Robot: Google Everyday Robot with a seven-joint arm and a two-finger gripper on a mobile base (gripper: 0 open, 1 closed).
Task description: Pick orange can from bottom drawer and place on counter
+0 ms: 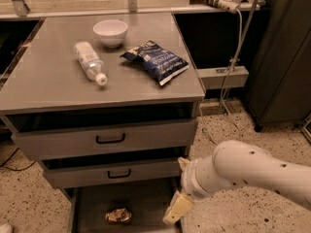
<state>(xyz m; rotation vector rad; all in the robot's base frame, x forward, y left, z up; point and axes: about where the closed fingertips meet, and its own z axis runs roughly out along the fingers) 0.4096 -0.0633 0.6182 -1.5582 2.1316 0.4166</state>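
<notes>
- Orange can (118,215) sits in the bottom drawer (146,200).
- Tool (176,209) at lower middle, empty; open.
- Go left slowly, then drop straight over it.

Gripper (180,187) low centre-right, fingers apart

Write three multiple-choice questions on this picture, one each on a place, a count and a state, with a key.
1. Where is the orange can? A on the counter B in the bottom drawer C in the gripper
2. How many things lie on the counter? A one B five C three
3. The bottle is A lying down B upright C crushed
1B: it sits on the drawer floor, gripper apart beside it. 2C: bowl, bottle, bag. 3A: it lies on its side.
</notes>
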